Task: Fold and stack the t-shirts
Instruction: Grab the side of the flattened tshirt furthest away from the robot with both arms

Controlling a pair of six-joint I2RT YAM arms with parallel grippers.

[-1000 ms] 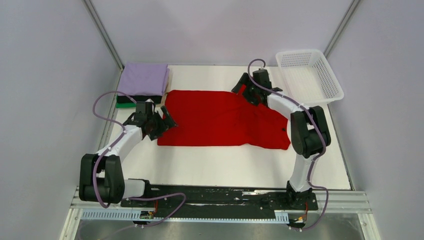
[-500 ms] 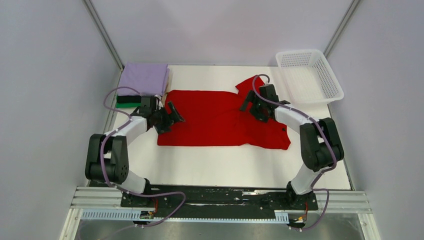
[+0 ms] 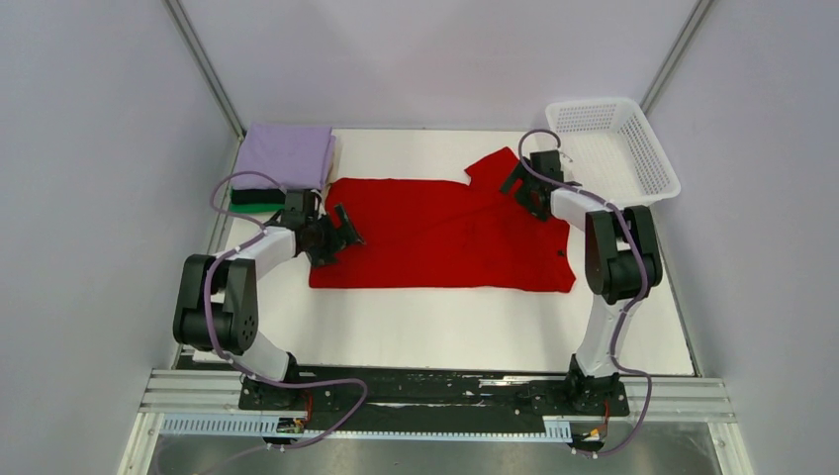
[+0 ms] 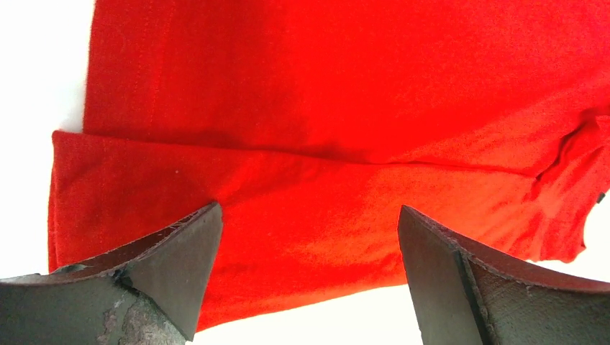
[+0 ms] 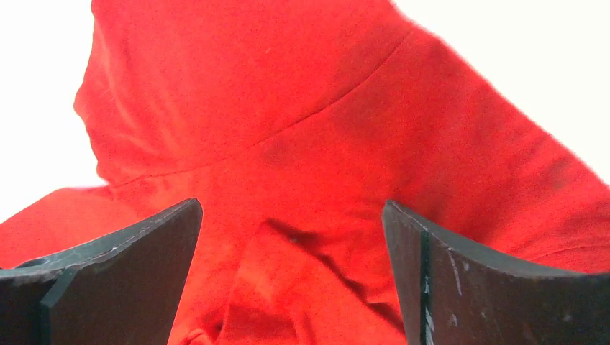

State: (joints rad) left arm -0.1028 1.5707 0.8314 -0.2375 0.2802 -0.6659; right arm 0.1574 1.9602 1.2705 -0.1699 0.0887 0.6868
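The red t-shirt [image 3: 440, 234] lies spread on the white table, partly folded, with one sleeve [image 3: 492, 165] sticking out at the back right. My left gripper [image 3: 341, 230] is open and empty at the shirt's left edge; the left wrist view shows the folded red cloth [image 4: 324, 129] and its hem between the open fingers. My right gripper [image 3: 521, 186] is open and empty over the sleeve and shoulder, with wrinkled red cloth [image 5: 288, 144] below it. A folded lavender tee [image 3: 288, 154] tops a stack with a black one [image 3: 259, 196] and a green one [image 3: 253, 207] at the back left.
A white mesh basket [image 3: 611, 148] stands at the back right corner, close to my right arm. The booth's walls close in on both sides. Bare white table [image 3: 445, 327] lies in front of the shirt.
My right gripper moved right toward the basket, and the sleeve now lies spread at the back right. My left gripper moved a little further over the shirt.
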